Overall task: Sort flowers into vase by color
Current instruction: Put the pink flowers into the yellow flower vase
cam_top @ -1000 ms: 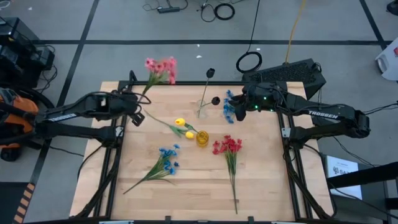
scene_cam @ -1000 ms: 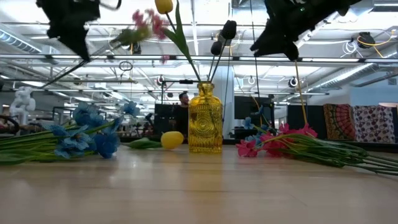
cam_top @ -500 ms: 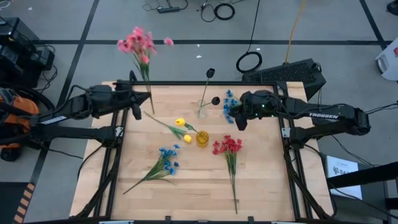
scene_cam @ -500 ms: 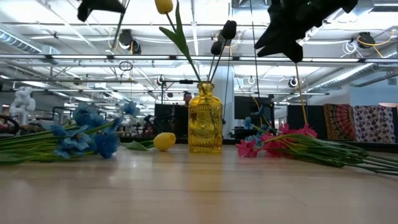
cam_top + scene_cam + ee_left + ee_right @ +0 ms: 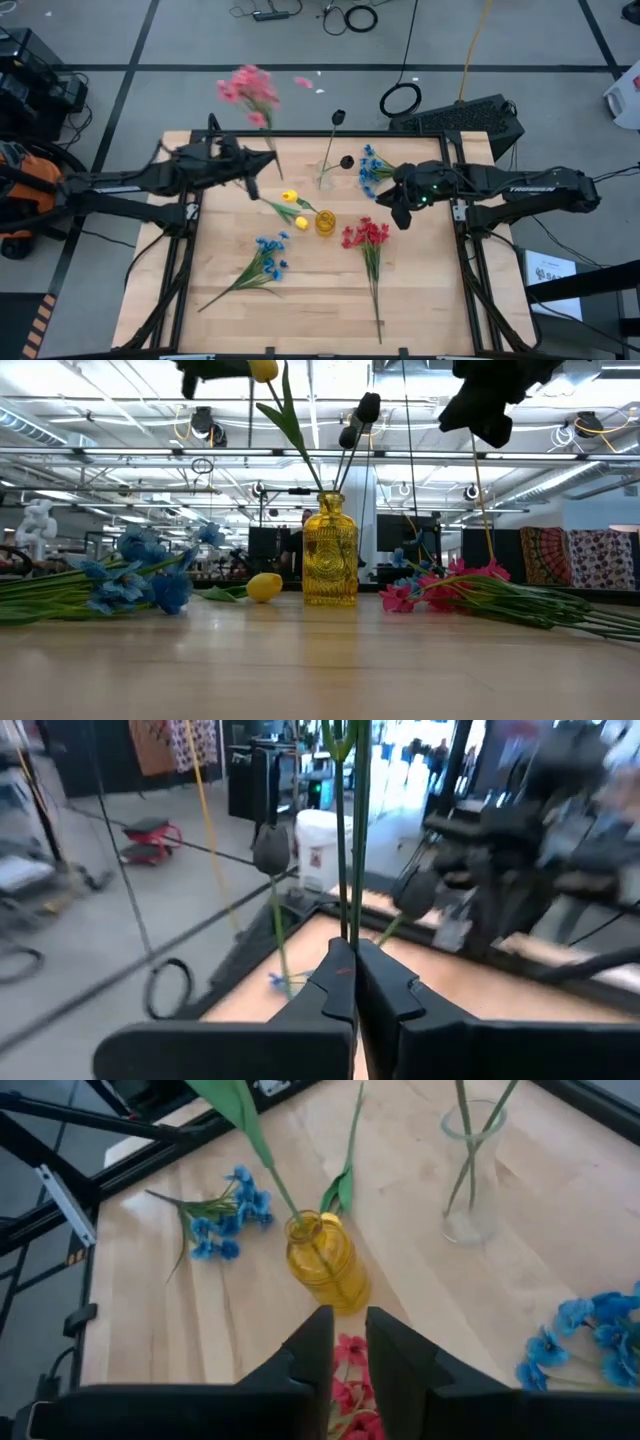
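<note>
My left gripper is shut on the pink spray, high over the table's far left part; in the left wrist view its fingers close on green stems. My right gripper hovers narrowly open and holds nothing. It is over the red flowers, right of the yellow vase. One yellow tulip stands in the vase and another lies beside it. Blue bunches lie on the table at the far right and near left. My left gripper pinches the pink spray's thin green stems between its two fingers, low on the stems. The fingers come about level from the table's left, across the stems. The spray is lifted clear and stands roughly upright, with the blooms above the gripper.
A clear glass vase with two dark flowers stands beyond the yellow vase. The red flowers' stems run toward the near edge. Bare wood lies at the near right. Cables and a power strip lie on the floor past the far edge.
My left gripper has moved toward the table's right, carrying the pink spray; the spray has swung up to roughly upright, its blooms now high past the far edge. My right gripper has moved from the far-right blue bunch toward the near edge, over the red flowers.
</note>
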Controlling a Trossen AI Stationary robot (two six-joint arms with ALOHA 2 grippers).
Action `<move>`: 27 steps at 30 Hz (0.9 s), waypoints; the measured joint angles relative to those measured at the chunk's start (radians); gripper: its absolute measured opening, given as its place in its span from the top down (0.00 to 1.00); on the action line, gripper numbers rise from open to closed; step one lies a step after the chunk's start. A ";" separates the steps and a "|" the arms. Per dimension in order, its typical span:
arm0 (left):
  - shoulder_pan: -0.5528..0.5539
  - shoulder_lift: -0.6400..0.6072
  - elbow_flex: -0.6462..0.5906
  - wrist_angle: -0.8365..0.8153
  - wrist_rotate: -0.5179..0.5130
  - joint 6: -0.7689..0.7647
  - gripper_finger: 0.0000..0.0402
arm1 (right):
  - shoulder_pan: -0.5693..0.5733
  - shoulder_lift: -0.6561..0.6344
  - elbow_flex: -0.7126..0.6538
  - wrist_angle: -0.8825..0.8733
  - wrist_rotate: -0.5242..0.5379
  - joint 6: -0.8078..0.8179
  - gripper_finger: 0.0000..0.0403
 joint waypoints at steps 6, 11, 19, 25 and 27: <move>0.057 0.153 0.000 0.198 0.204 0.171 1.00 | 0.031 0.003 0.000 0.000 -0.001 -0.001 0.96; 0.112 0.279 0.000 0.336 0.450 0.141 1.00 | 0.050 0.007 0.000 0.002 -0.002 0.011 1.00; 0.150 0.467 0.000 0.569 0.744 0.019 1.00 | 0.081 0.008 0.000 0.009 0.009 0.014 1.00; 0.147 0.555 0.000 0.737 0.870 -0.079 1.00 | 0.087 0.008 0.000 0.009 0.031 0.015 1.00; 0.142 0.561 0.000 0.759 0.874 -0.119 1.00 | 0.087 0.008 0.000 0.010 0.031 0.014 1.00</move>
